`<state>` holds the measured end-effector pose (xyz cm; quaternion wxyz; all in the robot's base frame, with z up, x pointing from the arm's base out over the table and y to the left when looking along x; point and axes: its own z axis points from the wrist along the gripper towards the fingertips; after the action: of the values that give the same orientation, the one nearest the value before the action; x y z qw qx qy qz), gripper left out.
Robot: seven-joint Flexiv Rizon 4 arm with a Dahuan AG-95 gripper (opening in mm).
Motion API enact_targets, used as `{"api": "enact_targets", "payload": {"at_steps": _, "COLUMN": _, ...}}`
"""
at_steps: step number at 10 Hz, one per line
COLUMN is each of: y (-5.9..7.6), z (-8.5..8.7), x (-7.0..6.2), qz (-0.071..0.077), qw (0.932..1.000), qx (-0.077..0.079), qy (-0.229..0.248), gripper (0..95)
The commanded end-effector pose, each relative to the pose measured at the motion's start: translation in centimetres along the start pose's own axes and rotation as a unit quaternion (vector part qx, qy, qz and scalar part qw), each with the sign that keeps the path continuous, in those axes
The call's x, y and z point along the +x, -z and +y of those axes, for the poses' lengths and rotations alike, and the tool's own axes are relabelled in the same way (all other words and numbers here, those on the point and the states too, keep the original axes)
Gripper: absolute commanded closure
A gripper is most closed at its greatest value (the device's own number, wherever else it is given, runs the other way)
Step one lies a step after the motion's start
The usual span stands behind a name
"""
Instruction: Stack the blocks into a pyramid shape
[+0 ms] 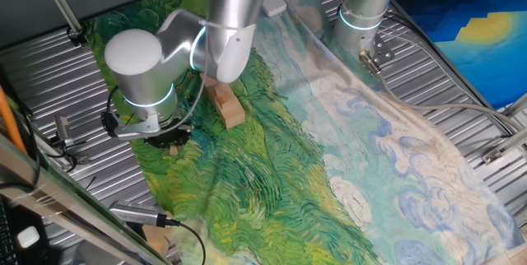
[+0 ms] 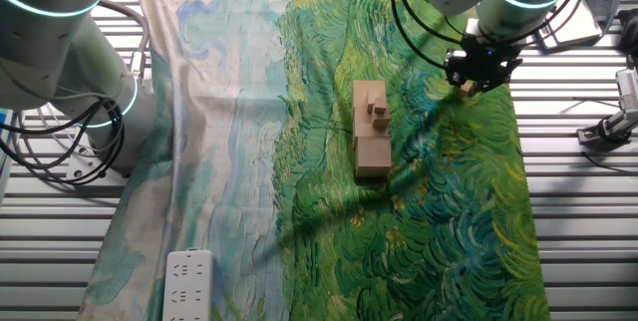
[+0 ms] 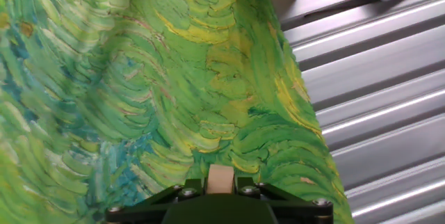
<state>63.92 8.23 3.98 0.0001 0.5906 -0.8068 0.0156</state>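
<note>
A row of larger tan wooden blocks (image 2: 371, 142) lies on the green painted cloth, with small blocks (image 2: 378, 112) on top; it also shows in the one fixed view (image 1: 229, 105). My gripper (image 3: 220, 182) is shut on a small tan block (image 3: 220, 179), seen between the black fingers in the hand view. In the other fixed view the gripper (image 2: 471, 80) hangs low over the cloth near its right edge, to the right of and beyond the row. In the one fixed view the gripper (image 1: 170, 139) is left of the row, partly hidden by the wrist.
The painted cloth (image 2: 439, 221) covers a ribbed metal table (image 3: 375, 99). A white power strip (image 2: 186, 283) lies at the cloth's near left. A second arm's base (image 1: 362, 10) stands at the far side. Cables and clamps (image 2: 608, 127) lie at the table's edge.
</note>
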Motion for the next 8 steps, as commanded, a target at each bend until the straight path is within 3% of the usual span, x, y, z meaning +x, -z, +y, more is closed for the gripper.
{"api": "enact_targets", "payload": {"at_steps": 1, "y": 2.0, "z": 1.5, "x": 1.2, "qz": 0.011, "qw": 0.9999, "qx": 0.007, "qy": 0.006, "gripper": 95.0}}
{"api": "enact_targets", "payload": {"at_steps": 3, "y": 5.3, "z": 4.2, "x": 3.6, "qz": 0.007, "qw": 0.9999, "qx": 0.004, "qy": 0.009, "gripper": 95.0}}
{"api": "enact_targets", "payload": {"at_steps": 4, "y": 6.4, "z": 5.3, "x": 4.4, "qz": 0.006, "qw": 0.9999, "qx": 0.004, "qy": 0.012, "gripper": 95.0}}
{"api": "enact_targets", "payload": {"at_steps": 5, "y": 7.9, "z": 7.2, "x": 6.0, "qz": -0.001, "qw": 0.9999, "qx": 0.002, "qy": 0.015, "gripper": 95.0}}
{"api": "enact_targets", "payload": {"at_steps": 7, "y": 9.7, "z": 9.2, "x": 8.3, "qz": -0.016, "qw": 0.9995, "qx": -0.009, "qy": 0.026, "gripper": 95.0}}
{"api": "enact_targets", "payload": {"at_steps": 8, "y": 10.7, "z": 10.2, "x": 9.8, "qz": -0.015, "qw": 0.9991, "qx": -0.012, "qy": 0.039, "gripper": 95.0}}
